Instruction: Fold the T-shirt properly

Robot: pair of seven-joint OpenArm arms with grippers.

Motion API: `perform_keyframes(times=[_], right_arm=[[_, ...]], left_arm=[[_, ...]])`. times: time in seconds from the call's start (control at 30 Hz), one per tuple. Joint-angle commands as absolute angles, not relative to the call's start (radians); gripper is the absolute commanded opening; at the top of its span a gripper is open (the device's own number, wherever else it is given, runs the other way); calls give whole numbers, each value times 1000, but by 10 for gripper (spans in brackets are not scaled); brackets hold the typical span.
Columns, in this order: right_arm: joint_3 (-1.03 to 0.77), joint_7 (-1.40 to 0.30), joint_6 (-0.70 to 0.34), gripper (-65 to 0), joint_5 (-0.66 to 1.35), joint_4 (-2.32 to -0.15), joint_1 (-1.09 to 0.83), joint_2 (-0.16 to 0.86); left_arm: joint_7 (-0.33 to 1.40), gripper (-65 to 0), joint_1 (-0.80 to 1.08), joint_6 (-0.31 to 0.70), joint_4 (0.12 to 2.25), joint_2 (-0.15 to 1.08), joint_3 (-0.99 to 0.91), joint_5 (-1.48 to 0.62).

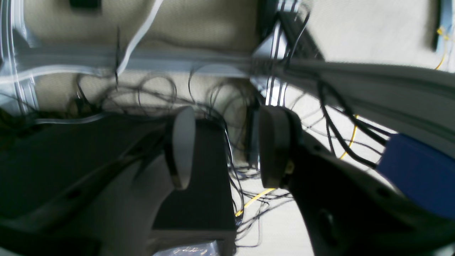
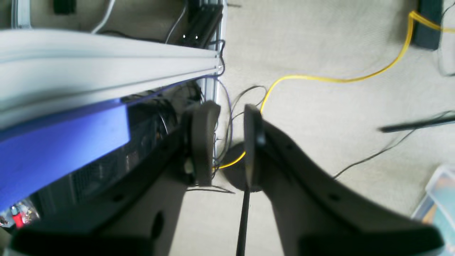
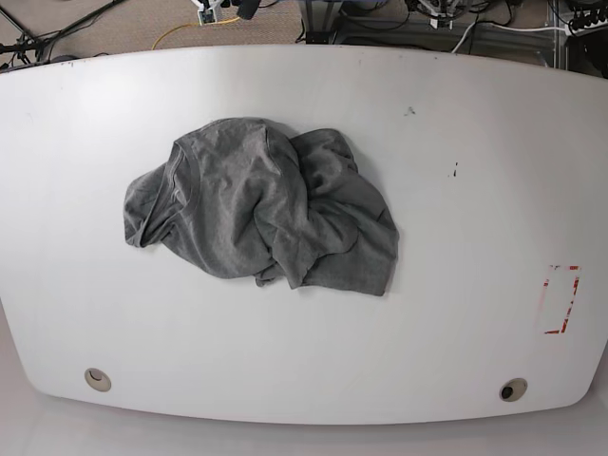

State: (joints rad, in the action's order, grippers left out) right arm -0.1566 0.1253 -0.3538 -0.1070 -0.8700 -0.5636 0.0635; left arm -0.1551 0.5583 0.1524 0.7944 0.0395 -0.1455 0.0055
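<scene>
On the white, smooth-topped bench (image 3: 285, 370), left of its middle in the base view, lies the plain grey short-sleeved cotton T-shirt (image 3: 247, 209), crumpled into an uneven heap with deep creases across it. Its ribbed neckline (image 3: 182, 180) shows toward the left side of the heap, and a loose flap of fabric spreads out to the right. Toward the bench's near edge sit two round fittings, a beige one (image 3: 98, 379) at the left and a dark-centred one (image 3: 513, 389) at the right. Broken red markings (image 3: 574, 299) stand near the right side, well apart from the shirt.

Beyond the far edge, both arms' ends show only in small part. The left gripper (image 1: 227, 147) has its fingers apart with nothing between them, above a floor area with a black box-like shape (image 1: 199, 199) and tangled dark cables (image 1: 220, 121). The right gripper (image 2: 231, 145) also has its fingers apart, less widely, and holds nothing; a thin yellow cable (image 2: 320, 78) runs across the pale floor (image 2: 320, 110) below it.
</scene>
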Motion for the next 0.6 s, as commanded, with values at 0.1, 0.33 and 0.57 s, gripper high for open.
perform_keyframes(times=[0.1, 0.33, 0.57], right_arm=[[-157, 93, -361, -514, -104, -1081, -713, 56], [-157, 71, -361, -514, 27, -1325, -895, 42], [-157, 71, -361, -514, 125, -1543, -1072, 50]], left_arm=[[-168, -392, 727, 148, 1030, 45, -148, 5], [-168, -392, 920, 148, 1303, 51, -150, 4], [-171, -390, 1084, 148, 1549, 51, -151, 2]])
